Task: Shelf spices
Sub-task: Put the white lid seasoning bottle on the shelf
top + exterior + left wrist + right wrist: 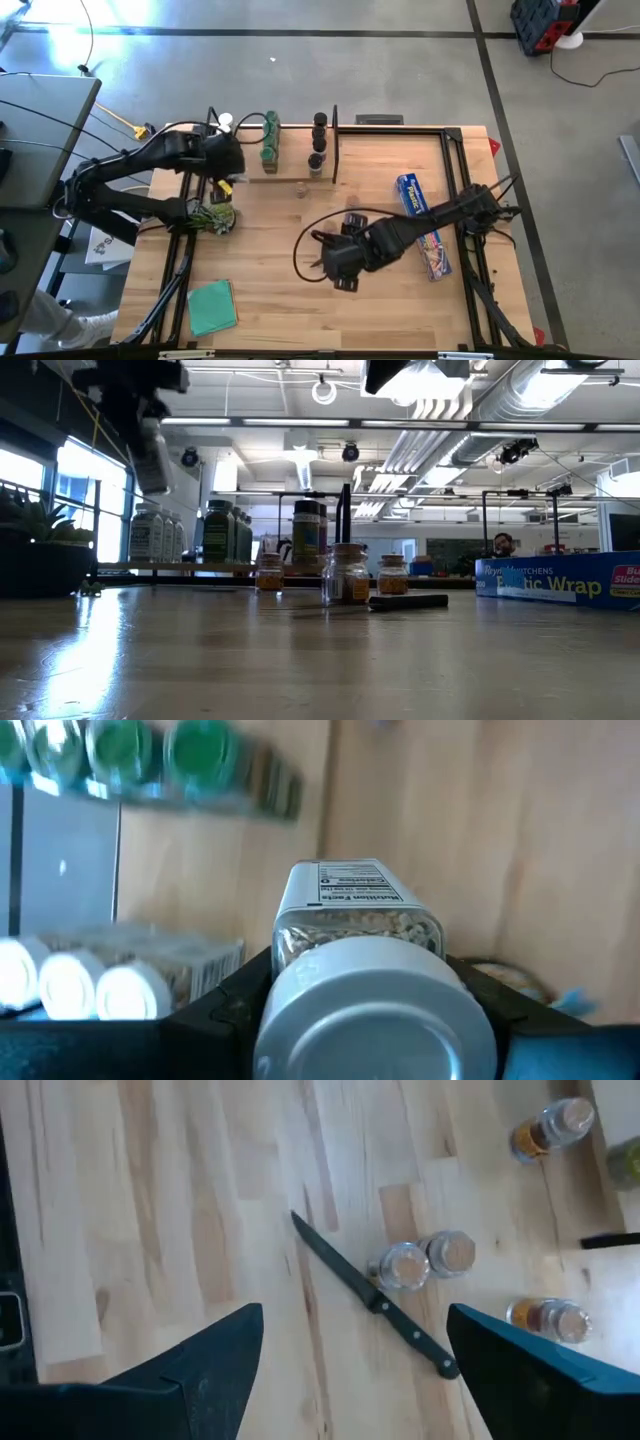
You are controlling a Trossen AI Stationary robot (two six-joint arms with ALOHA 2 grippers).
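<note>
Two arms out, one loaded. My left gripper [226, 160] sits over the shelf's [290, 172] left end, clamped on a white-capped jar [358, 970] w/ pale flakes inside, square-ish body, label facing me. So the step in hand is placing this one on the ledge. In my left wrist view the white-cap row [70, 982] stands just beside the held jar and the green-cap row [120, 750] farther along. Next move, as I read it: line up w/ a free slot beside the white caps, lower straight, let go only once the base is seated. Risk is nudging a neighbour; they stand close.

Mid-table: four loose jars, clear w/ brownish contents. Two stand touching [428, 1260] right beside the knife [375, 1302], one more [550, 1320] near its handle end, and a fourth [548, 1125] nearer the shelf. Black-capped jars [318, 140] are already up by the shelf's right rod [335, 142], though whether they sit on the plank or beside it I can't quite tell from above.

My right gripper [335, 265] hangs over the knife, fingers [205, 1365] spread wide, nothing between them, pointed toward those loose jars; prob. the next pick.

Tabletop [270, 300] is pale butcher-block. Green pad [212, 305] near the front-left corner, blue wrap box [425, 225] on the right. Beyond: open workshop, ceiling ducts, strip lights, a person at the far right.
</note>
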